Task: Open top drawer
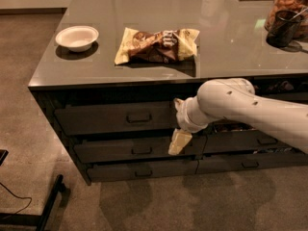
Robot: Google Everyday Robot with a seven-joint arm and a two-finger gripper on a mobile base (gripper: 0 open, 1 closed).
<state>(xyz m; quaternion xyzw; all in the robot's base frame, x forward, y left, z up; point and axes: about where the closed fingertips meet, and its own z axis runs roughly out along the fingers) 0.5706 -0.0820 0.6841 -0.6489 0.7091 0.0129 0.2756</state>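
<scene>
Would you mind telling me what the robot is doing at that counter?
The robot's arm reaches across the drawer fronts under the counter. Its gripper hangs pointing down, to the right of and lower than the handle of the top drawer, not on it. The top drawer looks shut. A white bowl and a snack bag lie on the counter.

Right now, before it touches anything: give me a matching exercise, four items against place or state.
Items
1. white bowl
2. snack bag
3. top drawer
4. gripper

Place or state
A. in front of the drawer fronts, lower than and right of the top drawer's handle
B. left end of the countertop
C. shut, directly under the countertop
D. lying flat mid-countertop, right of the bowl

Pairs: 1-B, 2-D, 3-C, 4-A
</scene>
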